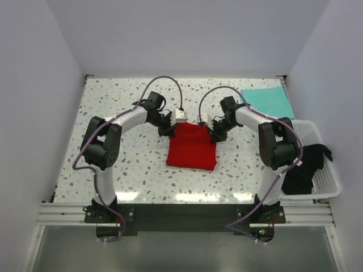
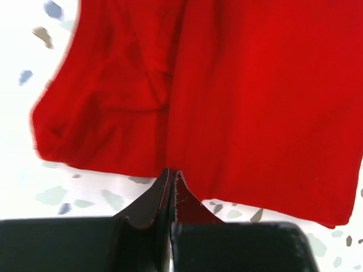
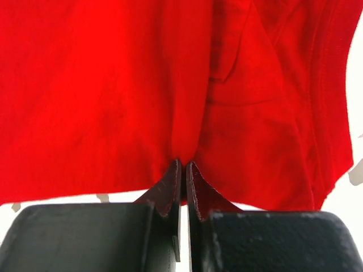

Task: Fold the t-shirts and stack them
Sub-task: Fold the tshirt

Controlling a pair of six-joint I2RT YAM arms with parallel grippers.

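Quick update from my remote seat: I'm on the fold of the red t-shirt (image 1: 191, 148), which lies in the middle of the worktop (image 1: 125, 164) as a rough rectangle between the two arms. The left claw (image 2: 172, 173) is pinched down tight on the shirt's left side, partway down from the far edge. The right claw (image 3: 183, 164) is nipped on the shirt's right side, also partway down, with only a sliver of gap between its fingers and cloth in it. The way I read it, both have their grip and the fold itself isn't made yet. Next I'd lift both sides together, keep the cloth taut and level, carry it toward the near edge and lay it down without dragging the bottom layer along. The left wrist view shows some bunched creases on one side, so that could come out lumpy. The mint-teal t-shirt (image 1: 265, 101) sits flat at the far right corner, looking folded, so I'd guess that's the stack spot. The black t-shirt (image 1: 303, 165) is draped over the rim of the white basket (image 1: 329, 184) on the right, not folded. As for brands or labels, I can't read any print, tag or logo on the shirts or the arms.
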